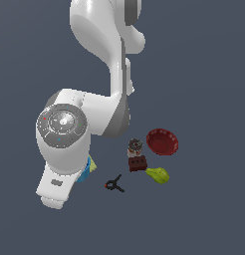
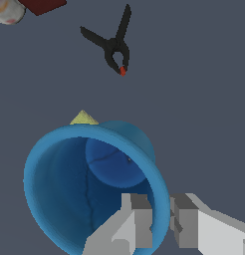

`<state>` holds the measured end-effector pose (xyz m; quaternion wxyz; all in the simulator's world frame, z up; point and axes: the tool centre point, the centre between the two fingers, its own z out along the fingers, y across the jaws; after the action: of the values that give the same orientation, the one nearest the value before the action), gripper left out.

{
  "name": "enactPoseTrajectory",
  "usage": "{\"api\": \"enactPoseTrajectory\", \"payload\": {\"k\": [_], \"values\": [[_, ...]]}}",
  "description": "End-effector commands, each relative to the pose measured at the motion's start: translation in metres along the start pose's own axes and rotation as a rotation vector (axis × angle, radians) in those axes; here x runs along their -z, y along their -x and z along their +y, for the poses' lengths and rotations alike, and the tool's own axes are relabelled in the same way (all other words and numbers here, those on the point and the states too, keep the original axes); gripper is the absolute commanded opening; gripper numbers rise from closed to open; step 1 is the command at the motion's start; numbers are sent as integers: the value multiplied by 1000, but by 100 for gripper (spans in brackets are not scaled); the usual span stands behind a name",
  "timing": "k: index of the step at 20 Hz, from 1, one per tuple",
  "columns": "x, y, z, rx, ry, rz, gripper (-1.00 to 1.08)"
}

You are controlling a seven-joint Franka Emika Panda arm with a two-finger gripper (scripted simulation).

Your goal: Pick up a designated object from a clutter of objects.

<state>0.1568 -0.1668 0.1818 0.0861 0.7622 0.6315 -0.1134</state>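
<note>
The bright-blue cup [image 2: 69,189] fills the wrist view, its hollow inside facing the camera. My gripper [image 2: 162,221] is shut on its thick rim, one grey finger [image 2: 137,219] inside the cup and the other outside. In the exterior view only a sliver of the cup [image 1: 85,173] shows under the white hand, which hides the fingers. A corner of the yellow-green sponge [image 2: 83,118] peeks out behind the cup; the sponge [image 1: 92,164] touches it in the exterior view. Whether the cup is off the floor I cannot tell.
A black clamp [image 1: 114,185] with a red tip lies just to the exterior view's right of the cup. Farther right are a dark-red brick [image 1: 137,163], a small can [image 1: 135,146], a red fluted bowl [image 1: 162,142] and a green pear [image 1: 158,174].
</note>
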Motion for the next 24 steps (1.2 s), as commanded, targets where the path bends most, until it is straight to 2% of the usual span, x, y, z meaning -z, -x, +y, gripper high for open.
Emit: {"api": "enactPoseTrajectory", "payload": {"k": [1,16,24], "values": [[29,-9,-1,0,2,0,-100],[176,-58,-6,-1,2,2,-100],[227,-75,-5,-2,2,2,-100]]}}
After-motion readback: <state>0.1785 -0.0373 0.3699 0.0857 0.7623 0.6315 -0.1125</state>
